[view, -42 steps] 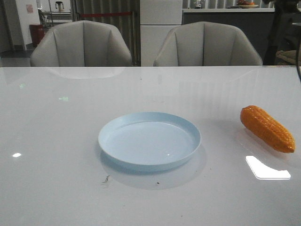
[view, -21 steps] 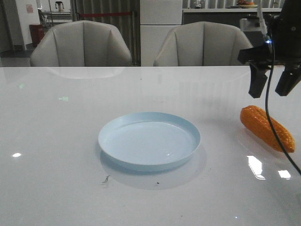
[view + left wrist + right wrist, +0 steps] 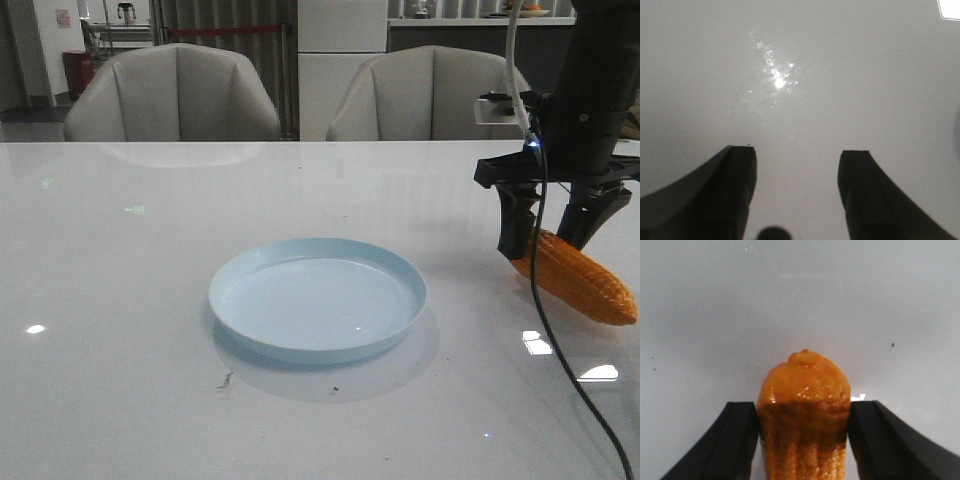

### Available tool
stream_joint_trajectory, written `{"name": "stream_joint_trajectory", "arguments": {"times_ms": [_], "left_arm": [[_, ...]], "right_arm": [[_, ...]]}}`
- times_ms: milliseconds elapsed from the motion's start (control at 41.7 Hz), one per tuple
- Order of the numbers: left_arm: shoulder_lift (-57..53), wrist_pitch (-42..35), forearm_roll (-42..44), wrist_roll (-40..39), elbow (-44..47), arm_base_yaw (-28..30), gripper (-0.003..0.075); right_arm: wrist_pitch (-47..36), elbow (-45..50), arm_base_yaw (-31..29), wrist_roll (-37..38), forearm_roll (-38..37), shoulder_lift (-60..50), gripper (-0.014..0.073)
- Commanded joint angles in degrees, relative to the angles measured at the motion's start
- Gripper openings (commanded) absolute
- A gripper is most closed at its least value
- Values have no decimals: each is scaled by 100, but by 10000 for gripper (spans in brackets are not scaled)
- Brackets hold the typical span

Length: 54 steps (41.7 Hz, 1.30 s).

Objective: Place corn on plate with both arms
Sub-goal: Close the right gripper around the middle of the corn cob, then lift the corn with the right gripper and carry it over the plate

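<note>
Lower than half a second ago, the right gripper [image 3: 548,232] has dropped from above the corn [image 3: 585,281] to straddle its blunt end, one finger on either side. In the right wrist view the fingers [image 3: 737,440] are spread, flanking the cob closely but seemingly not squeezing it. The corn lies on its side on the table [image 3: 120,300], well to the right of the plate [image 3: 317,297] and not touching it; the plate holds nothing.

The step in hand looks like the grasp itself. Next, the jaws would need to close on the thick end, then lift and carry the cob leftward over the low rim. A thin black cable [image 3: 560,340] hangs in front of the corn and could drag across it.

The left gripper [image 3: 797,192] is also spread, holding nothing, over bare tabletop (it is out of the front view).

The surface is white and glossy, throwing back ceiling lights. Two pale chairs [image 3: 175,95] stand behind it, with a dim room beyond.
</note>
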Motion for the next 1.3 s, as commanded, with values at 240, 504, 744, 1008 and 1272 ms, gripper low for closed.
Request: {"name": "stream_joint_trajectory", "arguments": {"times_ms": [240, 504, 744, 1008, 1272], "left_arm": [[-133, -335, -75, -43, -153, -7, 433], [-133, -335, -75, -43, -153, -7, 433], [-133, -335, -75, -43, -153, -7, 433], [-133, -335, -75, -43, -153, -7, 433], [-133, -346, -75, -43, -153, -7, 433]], "right_arm": [[-50, -198, -18, -74, 17, -271, 489], [95, -198, -18, -80, 17, -220, 486], [225, -203, -18, -80, 17, -154, 309], [479, -516, 42, -199, 17, -154, 305], [1053, -1762, 395, -301, 24, -154, 305]]}}
